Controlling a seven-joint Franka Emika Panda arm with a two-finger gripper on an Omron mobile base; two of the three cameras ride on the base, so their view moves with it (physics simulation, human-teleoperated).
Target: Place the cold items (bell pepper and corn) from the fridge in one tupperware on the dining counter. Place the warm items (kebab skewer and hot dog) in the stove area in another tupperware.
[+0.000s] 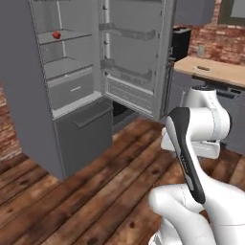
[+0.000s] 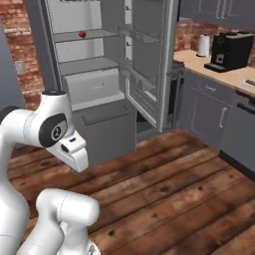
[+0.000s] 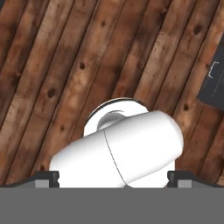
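Bell pepper (image 1: 56, 35) sits on an upper shelf of the open fridge (image 1: 72, 91), at about 11 o'clock from me. My gripper (image 3: 113, 177) is wide open, holding nothing, pointing at the floor. I fear reaching from this distance could hit the fridge door (image 1: 131, 57).

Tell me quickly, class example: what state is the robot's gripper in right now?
Gripper: open and holding nothing, its fingertips set wide apart and pointing down at the wooden floor.
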